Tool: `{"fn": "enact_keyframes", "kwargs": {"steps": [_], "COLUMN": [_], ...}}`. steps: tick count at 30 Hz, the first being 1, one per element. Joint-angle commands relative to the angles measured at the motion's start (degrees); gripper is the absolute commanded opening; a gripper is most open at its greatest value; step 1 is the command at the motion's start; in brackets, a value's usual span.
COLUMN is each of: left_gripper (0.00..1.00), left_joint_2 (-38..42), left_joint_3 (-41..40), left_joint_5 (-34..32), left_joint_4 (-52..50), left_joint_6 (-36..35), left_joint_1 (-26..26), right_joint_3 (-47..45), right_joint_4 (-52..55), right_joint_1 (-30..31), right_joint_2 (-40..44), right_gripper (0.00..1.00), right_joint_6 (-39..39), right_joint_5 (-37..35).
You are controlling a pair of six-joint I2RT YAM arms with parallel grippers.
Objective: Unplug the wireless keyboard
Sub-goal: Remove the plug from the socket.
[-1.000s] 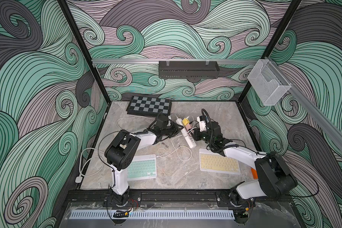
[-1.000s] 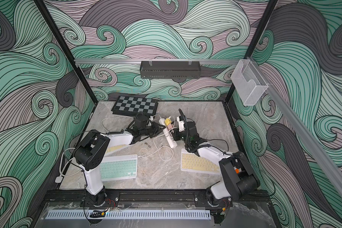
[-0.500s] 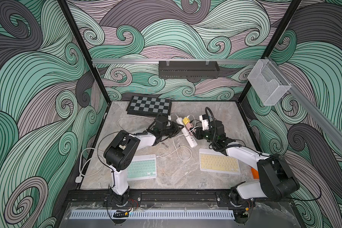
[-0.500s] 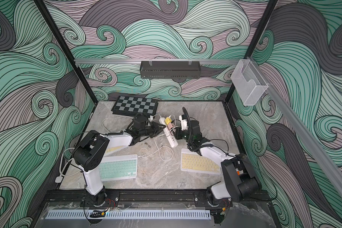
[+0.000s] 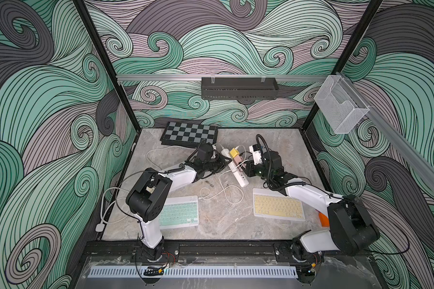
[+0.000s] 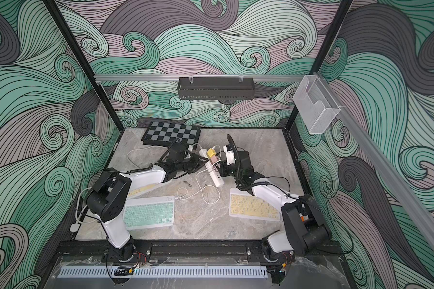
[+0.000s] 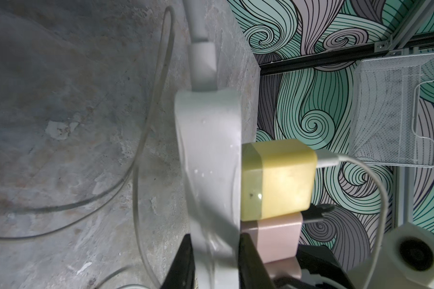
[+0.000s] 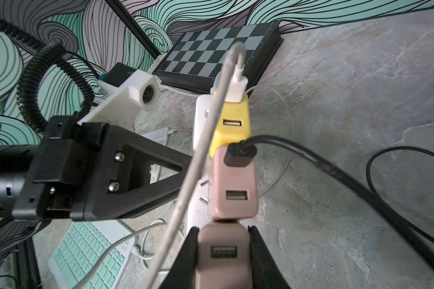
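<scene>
Left tool (image 7: 214, 252) clamps the single power strip (image 7: 211, 150); right tool (image 8: 223, 240) grips one pink charger (image 8: 223, 267) of three plugged there; green keyboard (image 5: 178, 212), white cable (image 5: 223, 194) attached, lies on the tabletop (image 5: 223, 225) with two yellow keyboards (image 6: 253, 206)

The left arm (image 5: 182, 176) and right arm (image 5: 308, 194) reach inward, jaws clamped.
</scene>
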State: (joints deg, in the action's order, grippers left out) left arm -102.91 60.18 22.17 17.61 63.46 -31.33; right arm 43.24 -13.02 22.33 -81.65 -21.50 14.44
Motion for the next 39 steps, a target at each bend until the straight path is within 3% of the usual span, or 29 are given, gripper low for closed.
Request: {"fn": "enact_keyframes", "kwargs": {"steps": [1,6,11,23,29,39], "left_gripper": [0.0,0.0,0.0,0.0,0.0,0.0], "left_joint_2": [1.9,1.1,0.0,2.7,0.7,-6.5], "left_joint_3": [-0.1,-0.7,-2.1,-1.2,-1.6,1.5], "left_joint_5": [-8.2,-7.7,-8.9,-13.9,-8.9,-6.6], "left_joint_4": [-8.9,-5.8,-3.2,-11.0,-1.6,7.6], "left_joint_6": [-7.0,-2.9,4.6,2.7,2.6,2.8], "left_joint_1": [2.1,2.3,2.4,2.4,2.3,2.3], "right_joint_3": [3.2,1.5,-1.1,-2.7,-2.9,-1.9], "right_joint_4": [-3.6,-5.8,-6.7,-10.2,-10.4,-8.2], "right_joint_1": [-5.4,-6.2,-6.2,-4.4,-4.3,-3.2], "right_joint_2": [2.8,3.7,6.5,6.9,6.7,8.8], "right_gripper": [0.0,0.0,0.0,0.0,0.0,0.0], "right_joint_6": [-3.2,-2.9,-0.2,2.1,1.8,1.2], "right_joint_5": [-1.1,1.2,-1.8,0.1,0.1,1.7]}}
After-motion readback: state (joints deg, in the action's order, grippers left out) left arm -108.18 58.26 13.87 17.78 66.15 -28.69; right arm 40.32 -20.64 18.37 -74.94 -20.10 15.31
